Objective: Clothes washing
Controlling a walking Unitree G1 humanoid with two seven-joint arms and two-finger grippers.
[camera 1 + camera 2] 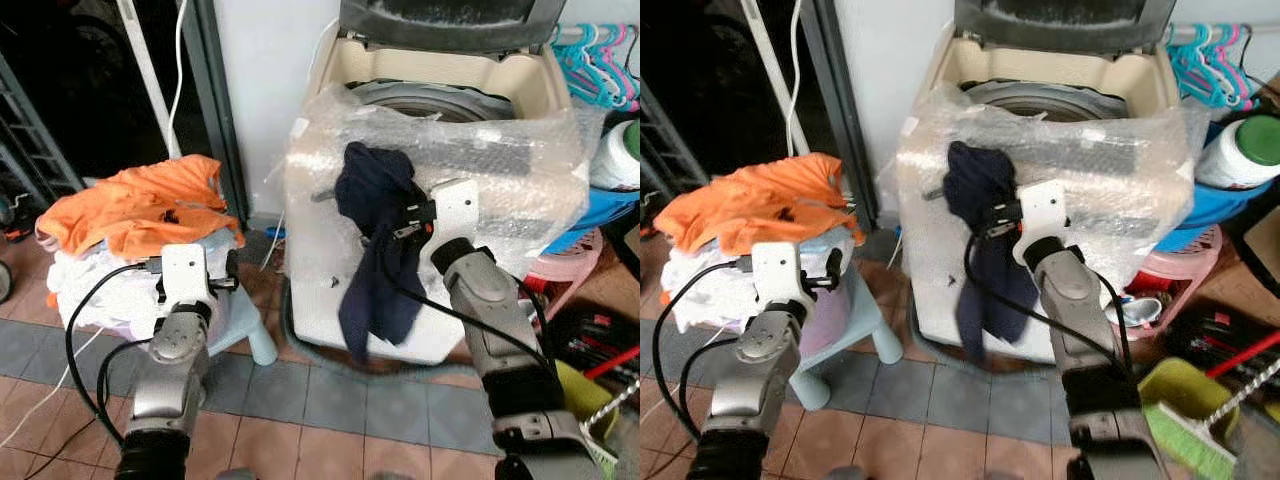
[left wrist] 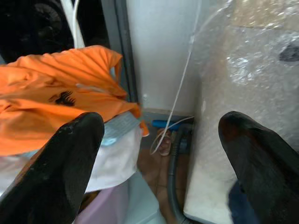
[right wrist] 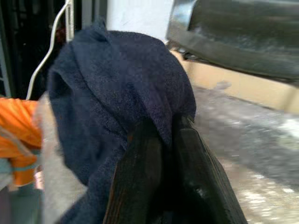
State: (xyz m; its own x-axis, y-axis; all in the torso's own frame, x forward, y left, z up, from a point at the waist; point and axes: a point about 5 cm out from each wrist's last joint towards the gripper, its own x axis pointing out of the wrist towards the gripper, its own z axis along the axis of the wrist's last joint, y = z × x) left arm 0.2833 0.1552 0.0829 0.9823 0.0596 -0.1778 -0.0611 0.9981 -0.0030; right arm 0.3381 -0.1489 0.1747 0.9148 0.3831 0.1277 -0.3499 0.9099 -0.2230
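Note:
A dark navy garment hangs in front of the washing machine, whose lid is up and whose front is wrapped in bubble plastic. My right gripper is shut on the garment's upper part; its fingers are pinched together under the cloth. An orange shirt tops a heap of pale laundry on a small stool at the left. My left gripper is open and holds nothing, raised in front of that heap, between it and the machine.
A grey hose and a white cable run down beside the machine. Teal hangers, a white bottle with a green cap, a pink stool and a green dustpan crowd the right. A dark doorway is at the left.

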